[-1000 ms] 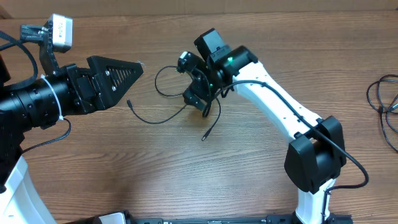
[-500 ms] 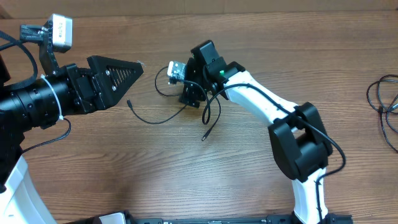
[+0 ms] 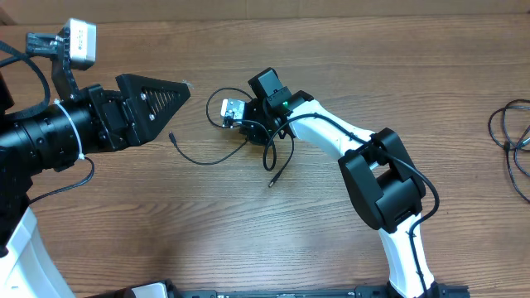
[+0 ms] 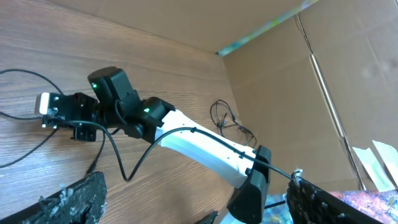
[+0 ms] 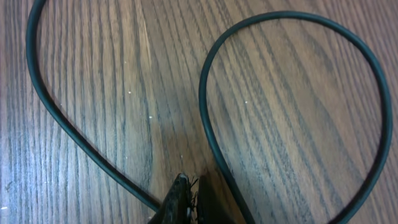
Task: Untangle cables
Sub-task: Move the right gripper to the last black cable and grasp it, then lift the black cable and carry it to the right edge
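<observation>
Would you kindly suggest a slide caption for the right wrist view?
Closed fingers beside a looping black cable on the wooden table.

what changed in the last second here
The right gripper came down to the table as its arm folded in at the elbow, ending low over the looped cable. Its fingertips look shut; whether they pinch the cable is unclear. The left gripper, the cable's free ends and the bundle at the right edge stayed put.
</observation>
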Controlling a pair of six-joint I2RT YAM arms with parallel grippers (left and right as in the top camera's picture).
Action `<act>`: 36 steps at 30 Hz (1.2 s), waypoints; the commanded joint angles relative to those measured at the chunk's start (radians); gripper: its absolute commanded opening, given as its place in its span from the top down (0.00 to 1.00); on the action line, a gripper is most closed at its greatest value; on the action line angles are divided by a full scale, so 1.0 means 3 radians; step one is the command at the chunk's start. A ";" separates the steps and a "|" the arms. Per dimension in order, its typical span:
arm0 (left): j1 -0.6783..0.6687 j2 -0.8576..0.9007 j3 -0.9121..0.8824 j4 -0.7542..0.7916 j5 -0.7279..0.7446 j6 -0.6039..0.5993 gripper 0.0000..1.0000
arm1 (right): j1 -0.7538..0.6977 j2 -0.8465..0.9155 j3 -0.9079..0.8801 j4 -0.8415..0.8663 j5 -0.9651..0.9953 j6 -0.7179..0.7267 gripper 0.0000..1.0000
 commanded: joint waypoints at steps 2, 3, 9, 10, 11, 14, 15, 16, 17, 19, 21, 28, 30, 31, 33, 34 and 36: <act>-0.0024 -0.0010 0.0004 -0.0004 -0.0042 0.0037 0.08 | 0.0017 0.0001 -0.0022 -0.0008 -0.0046 0.0142 0.14; -0.0024 -0.0010 0.0004 -0.0004 -0.0042 0.0037 0.08 | 0.0017 0.0006 -0.0022 -0.0004 -0.0046 0.0189 0.00; -0.0024 -0.0010 0.0004 -0.0004 -0.0042 0.0038 0.08 | 0.0017 0.0008 -0.0022 0.0088 -0.0045 0.0200 0.00; -0.0024 -0.0010 0.0004 -0.0004 -0.0042 0.0037 0.08 | 0.0017 0.0008 -0.0022 0.0120 -0.0045 0.0200 0.00; -0.0024 -0.0010 0.0004 -0.0004 -0.0042 0.0037 0.07 | 0.0014 0.0009 -0.0022 0.0149 -0.0045 0.0200 0.00; -0.0024 -0.0010 0.0004 -0.0004 -0.0042 0.0038 0.07 | 0.0000 0.0052 -0.0022 0.0272 -0.0042 0.0200 0.00; -0.0024 -0.0010 0.0004 -0.0004 -0.0042 0.0038 0.07 | 0.0000 0.0065 -0.0022 0.0304 -0.0042 0.0200 0.00; -0.0024 -0.0010 0.0004 -0.0004 -0.0042 0.0037 0.07 | 0.0000 0.0103 -0.0022 0.0333 -0.0042 0.0200 0.02; -0.0024 -0.0010 0.0004 -0.0004 -0.0042 0.0037 0.07 | 0.0001 0.0121 -0.0022 0.0350 -0.0042 0.0200 0.06; -0.0024 -0.0010 0.0004 -0.0004 -0.0042 0.0037 0.07 | 0.0001 0.0181 -0.0022 0.0360 -0.0043 0.0200 0.11; -0.0024 -0.0010 0.0004 -0.0004 -0.0042 0.0033 0.07 | 0.0001 0.0228 -0.0022 0.0352 -0.0045 0.0200 0.24; -0.0024 -0.0010 0.0004 -0.0004 -0.0046 -0.0037 0.07 | 0.0001 0.0252 0.0003 0.0491 0.0013 0.0234 0.96; -0.0024 -0.0010 0.0004 -0.0004 -0.0046 -0.0037 0.07 | -0.0004 0.0221 0.0065 0.0554 0.0100 0.0376 0.96; -0.0024 -0.0010 0.0004 -0.0004 -0.0046 -0.0036 0.07 | -0.0009 0.0195 0.0117 0.0586 0.0150 0.0467 0.96; -0.0024 -0.0010 0.0004 -0.0004 -0.0046 -0.0037 0.07 | -0.0029 0.0120 0.0226 0.0637 0.0258 0.0563 0.96; -0.0024 -0.0009 0.0004 -0.0003 -0.0046 -0.0036 0.07 | -0.0046 0.0072 0.0278 0.0674 0.0314 0.0626 0.96; -0.0024 -0.0009 0.0004 -0.0004 -0.0057 -0.0036 0.07 | -0.0095 -0.0045 0.0406 0.0759 0.0436 0.0786 0.96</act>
